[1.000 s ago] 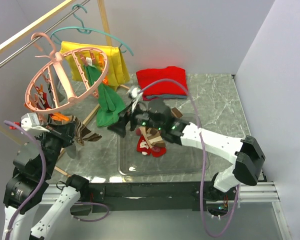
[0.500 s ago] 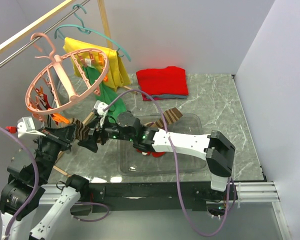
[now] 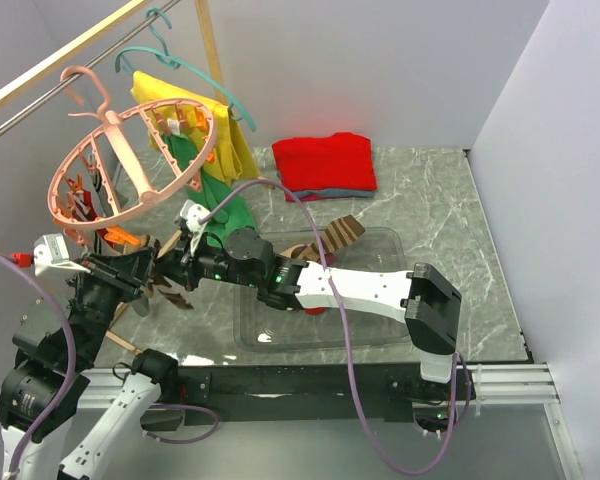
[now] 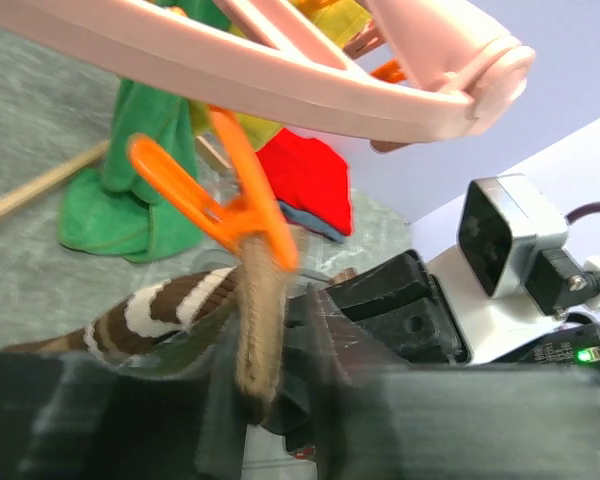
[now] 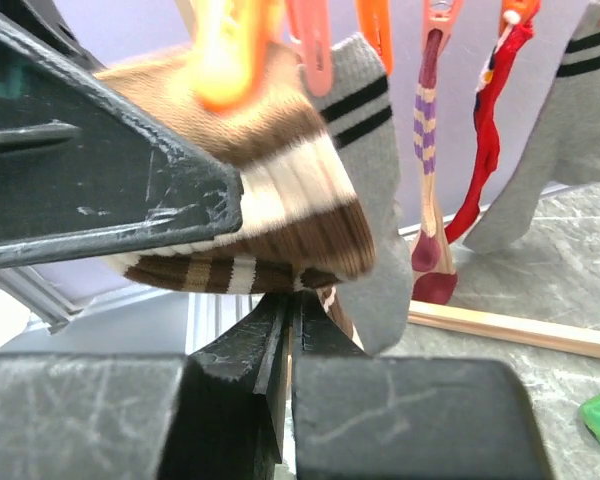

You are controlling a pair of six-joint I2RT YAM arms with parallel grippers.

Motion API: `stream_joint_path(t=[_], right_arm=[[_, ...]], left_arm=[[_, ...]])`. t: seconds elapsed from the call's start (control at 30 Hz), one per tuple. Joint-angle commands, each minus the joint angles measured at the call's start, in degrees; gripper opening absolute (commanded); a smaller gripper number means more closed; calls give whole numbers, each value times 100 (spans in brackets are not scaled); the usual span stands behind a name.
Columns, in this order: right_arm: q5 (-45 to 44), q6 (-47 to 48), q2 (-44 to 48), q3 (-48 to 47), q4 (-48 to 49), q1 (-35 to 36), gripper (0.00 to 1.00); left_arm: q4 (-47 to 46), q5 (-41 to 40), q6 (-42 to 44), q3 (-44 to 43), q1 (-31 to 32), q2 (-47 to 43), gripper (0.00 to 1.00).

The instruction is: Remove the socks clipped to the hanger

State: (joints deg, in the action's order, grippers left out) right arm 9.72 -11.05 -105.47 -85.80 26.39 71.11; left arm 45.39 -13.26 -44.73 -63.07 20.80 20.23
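From above, your right pincer (image 3: 172,266) has swung over from the tray (image 3: 320,335) to the brown striped sock (image 3: 176,293) under the pink hanger (image 3: 128,162), beside your left pincer (image 3: 140,272). Left wrist: the sock hangs from an orange clip (image 4: 235,190), between the left fingers (image 4: 410,420); I cannot tell if they squeeze. Right wrist: the right pincer has snapped tight on the sock's bottom edge. It looks ready for pulling off.
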Motion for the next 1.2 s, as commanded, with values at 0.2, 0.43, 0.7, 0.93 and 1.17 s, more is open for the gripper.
stream_joint_path(t=[0.2, 0.43, 0.7, 0.93, 1.17], right_arm=[[136, -82, 457, 247, 411, 26, 0], [548, -161, 703, 476, 367, 17, 0], [1813, -756, 852, 590, 410, -255, 0], [2825, -1154, 958, 670, 481, -590, 0], [3379, -1427, 1063, 705, 657, -704, 0]], left_arm=[[163, -579, 140, -547, -32, -230, 76], [471, -1925, -115, -865, -32, -441, 72], [174, -1654, -361, -699, 3, -195, 67], [-635, -1364, -326, -285, 47, -204, 71], [-935, -1118, -475, -83, 126, 33, 71]])
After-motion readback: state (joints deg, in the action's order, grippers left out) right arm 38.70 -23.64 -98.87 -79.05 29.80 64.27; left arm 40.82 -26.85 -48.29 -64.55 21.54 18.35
